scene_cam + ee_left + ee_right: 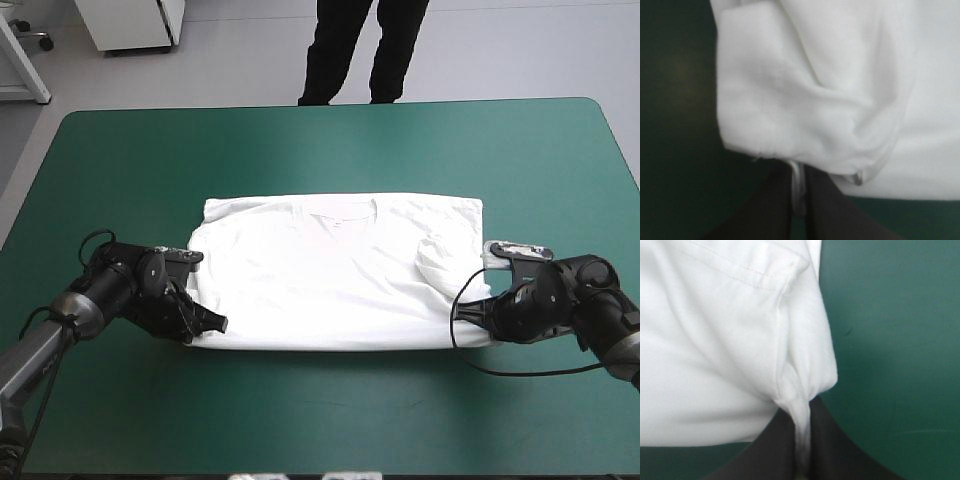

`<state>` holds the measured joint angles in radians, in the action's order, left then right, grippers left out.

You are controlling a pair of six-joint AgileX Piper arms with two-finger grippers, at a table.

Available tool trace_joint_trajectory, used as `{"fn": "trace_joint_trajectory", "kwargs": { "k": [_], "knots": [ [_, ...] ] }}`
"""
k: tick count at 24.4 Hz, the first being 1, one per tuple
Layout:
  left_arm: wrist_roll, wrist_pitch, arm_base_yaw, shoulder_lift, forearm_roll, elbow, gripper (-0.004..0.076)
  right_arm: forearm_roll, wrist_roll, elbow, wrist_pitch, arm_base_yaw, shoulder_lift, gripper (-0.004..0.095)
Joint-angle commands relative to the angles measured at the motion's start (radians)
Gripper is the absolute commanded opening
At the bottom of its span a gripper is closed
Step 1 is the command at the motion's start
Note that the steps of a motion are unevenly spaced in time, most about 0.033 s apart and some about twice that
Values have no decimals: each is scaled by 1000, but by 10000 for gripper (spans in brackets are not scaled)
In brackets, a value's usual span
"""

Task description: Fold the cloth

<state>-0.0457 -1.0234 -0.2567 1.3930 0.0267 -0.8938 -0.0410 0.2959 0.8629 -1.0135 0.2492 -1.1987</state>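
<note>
I am clamping left fingers (pixel 771 212) and right fingers (pixel 774 452) on the T-shirt's (pixel 330 275) near corners; next, likely, lifting both evenly toward the collar.

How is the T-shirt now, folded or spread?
Partly folded: the T-shirt lies flat, one sleeve turned inward; left claw and right claw pinch near corners.

no text, label, brand, number or sign could be read in any view: the t-shirt (pixel 330 270) showed plain white cloth and the teal-green cover (pixel 300 150) was unmarked.
</note>
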Motion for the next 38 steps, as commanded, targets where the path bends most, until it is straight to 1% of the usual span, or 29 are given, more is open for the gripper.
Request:
{"fn": "trace_joint_trajectory", "kwargs": {
  "k": [1, 3, 4, 6, 7, 9, 11, 15, 17, 21, 26, 28, 29, 31, 34, 36, 37, 38],
  "knots": [
    [-7, -17, -1, -54, -46, -116, -9, 62, 0, 110, -26, -1, 31, -17],
    [-8, -17, -1, -58, -57, -195, -9, 74, 0, 166, -6, -1, 29, -17],
    [-8, 15, -1, -52, -72, -228, -9, 91, 0, 193, 35, -1, 23, -17],
    [-8, 44, -1, -19, -109, -281, -9, 128, 0, 237, 75, -1, -20, -17],
    [-11, 49, -1, -3, -115, -301, -9, 133, 0, 253, 78, -1, -39, -17],
    [-17, 60, -1, 54, -150, -368, -9, 163, 0, 323, 89, -1, -111, -17],
    [-21, 71, -1, 140, -163, -476, -9, 213, 7, 417, 107, -7, -214, -17],
    [-21, 79, -1, 279, -185, -660, -9, 213, 5, 594, 109, -63, -383, -17],
    [-26, 75, -1, 355, -210, -745, -9, 205, -29, 669, 104, -83, -459, -17],
    [-26, 75, -1, 437, -212, -814, -9, 201, -41, 753, 96, -90, -549, -17],
    [-26, 93, -1, 513, -213, -845, -9, 171, -57, 816, 112, -90, -631, -16],
    [-26, 106, -1, 524, -215, -847, 1, 162, -63, 831, 111, -90, -649, 9],
    [-14, 113, -1, 528, -217, -847, 19, 158, -68, 837, 109, -90, -655, 38],
    [0, 115, -1, 528, -219, -849, 106, 154, -73, 838, 104, -90, -663, 151],
    [25, 101, -1, 526, -219, -861, 323, 154, -73, 838, 100, -90, -663, 389],
    [23, 83, -1, 520, -225, -888, 455, 154, -73, 840, 95, -90, -658, 508],
    [20, 69, -1, 517, -234, -905, 512, 154, -73, 840, 92, -90, -655, 543],
    [20, 51, -1, 512, -242, -923, 545, 154, -73, 840, 90, -90, -648, 565]
  ]
}}
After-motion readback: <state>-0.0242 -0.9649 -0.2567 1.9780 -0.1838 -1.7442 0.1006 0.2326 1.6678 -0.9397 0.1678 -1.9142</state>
